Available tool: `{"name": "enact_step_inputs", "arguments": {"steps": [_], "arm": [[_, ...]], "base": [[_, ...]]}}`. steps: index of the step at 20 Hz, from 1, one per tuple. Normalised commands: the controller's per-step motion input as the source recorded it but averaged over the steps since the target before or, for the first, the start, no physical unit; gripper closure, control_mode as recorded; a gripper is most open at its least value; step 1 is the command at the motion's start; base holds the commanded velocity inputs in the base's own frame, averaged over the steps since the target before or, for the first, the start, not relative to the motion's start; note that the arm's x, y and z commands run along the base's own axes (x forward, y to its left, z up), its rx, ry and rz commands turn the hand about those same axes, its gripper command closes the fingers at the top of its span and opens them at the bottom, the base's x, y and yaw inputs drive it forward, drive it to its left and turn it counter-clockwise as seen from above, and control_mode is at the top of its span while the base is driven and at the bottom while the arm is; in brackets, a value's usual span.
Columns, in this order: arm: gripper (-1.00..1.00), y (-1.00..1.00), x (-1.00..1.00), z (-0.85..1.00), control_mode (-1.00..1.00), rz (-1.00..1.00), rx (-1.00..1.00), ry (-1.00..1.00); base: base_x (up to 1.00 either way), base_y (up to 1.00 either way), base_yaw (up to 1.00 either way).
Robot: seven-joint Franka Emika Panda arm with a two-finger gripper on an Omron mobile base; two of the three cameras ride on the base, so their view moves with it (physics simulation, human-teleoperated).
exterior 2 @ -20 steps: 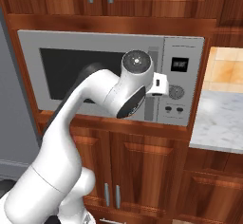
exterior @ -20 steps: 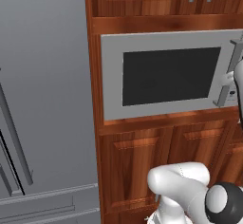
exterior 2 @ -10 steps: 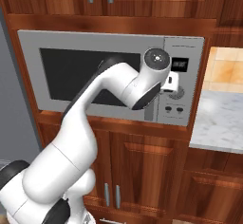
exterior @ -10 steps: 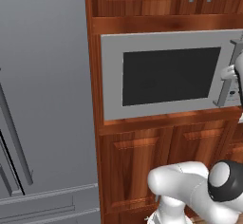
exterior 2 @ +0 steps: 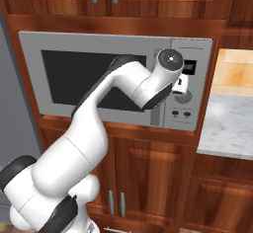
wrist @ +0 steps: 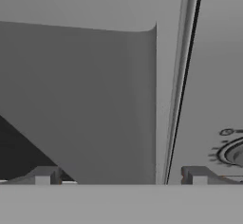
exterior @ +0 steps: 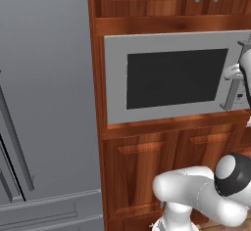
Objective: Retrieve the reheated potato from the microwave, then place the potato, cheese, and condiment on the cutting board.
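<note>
At the far left of the left base view stands a tall flat grey refrigerator front [exterior: 44,103] with long slanting handles, and just right of it a red-brown wooden cabinet column [exterior: 147,166] holds the large light-grey built-in microwave [exterior: 169,80]. The microwave sits level, its long axis running side to side; its shut door with the dark window faces out toward the robot. Along the door's right edge runs an upright grey bar handle [exterior: 233,85], and right of that, in the right base view, lies the side button panel [exterior 2: 185,86] with a small dark display and round knobs. The white arm reaches up across the door so that its hand lies at this seam, and the gripper [wrist: 121,175] points squarely at the door edge, its two grey finger tips [wrist: 45,174] spread wide apart with the seam between door and panel standing in the gap between them and nothing held. At the far right a pale marbled counter [exterior 2: 230,128] adjoins the cabinets. Compared with a second ago, the wrist has shifted slightly rightward toward the panel, while the microwave door remains closed.
</note>
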Motion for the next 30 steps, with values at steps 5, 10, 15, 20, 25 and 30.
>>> {"name": "enact_step_inputs", "arguments": {"steps": [5,10,15,20,25,30], "arm": [[-1.00,0.03,0.37,-0.14,-1.00,0.00,0.01,-0.11],[1.00,0.28,0.47,-0.18,-1.00,0.00,0.03,-0.20],[1.00,0.40,0.39,-0.14,-1.00,0.04,0.06,-0.05],[1.00,0.34,-0.49,-0.04,-1.00,0.16,0.00,-0.02],[1.00,0.12,-0.82,0.00,-1.00,0.06,0.00,-0.03],[1.00,0.04,-0.80,0.07,-1.00,0.03,0.00,0.02]], "base": [[0.00,0.00,0.00],[0.00,0.00,0.00],[0.00,0.00,0.00],[0.00,0.00,0.00],[0.00,0.00,0.00],[0.00,0.00,0.00]]}}
